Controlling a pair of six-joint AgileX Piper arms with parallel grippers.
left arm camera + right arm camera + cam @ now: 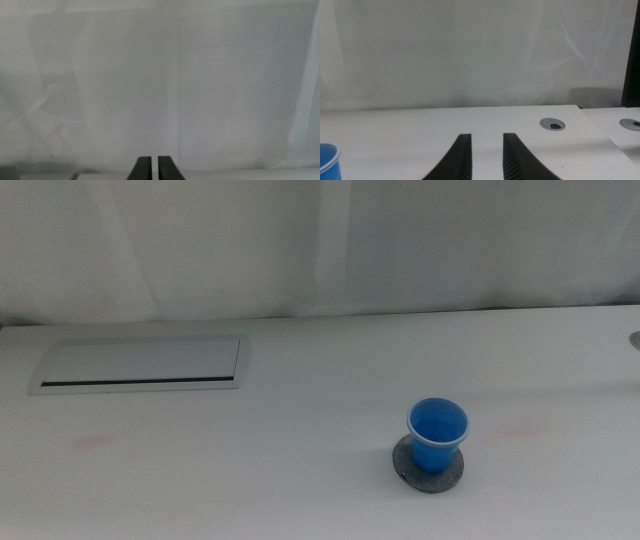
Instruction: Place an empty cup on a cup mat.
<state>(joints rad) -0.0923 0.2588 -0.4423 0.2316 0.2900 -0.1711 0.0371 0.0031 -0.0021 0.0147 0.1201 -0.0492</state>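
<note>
The blue cup (437,435) with a thin white rim stands upright on the round dark grey cup mat (428,467) at the front right of the white table. It looks empty. Neither arm shows in the middle view. In the left wrist view my left gripper (155,167) has its jaws together and faces a white backdrop, holding nothing. In the right wrist view my right gripper (484,150) is open and empty, low over the table. An edge of the cup (329,161) shows well off to one side of it.
A long white rectangular panel (140,364) with a dark slot lies flat at the back left. Round grey cable grommets (553,124) sit in the tabletop ahead of the right gripper. A white curtain (320,250) closes off the back.
</note>
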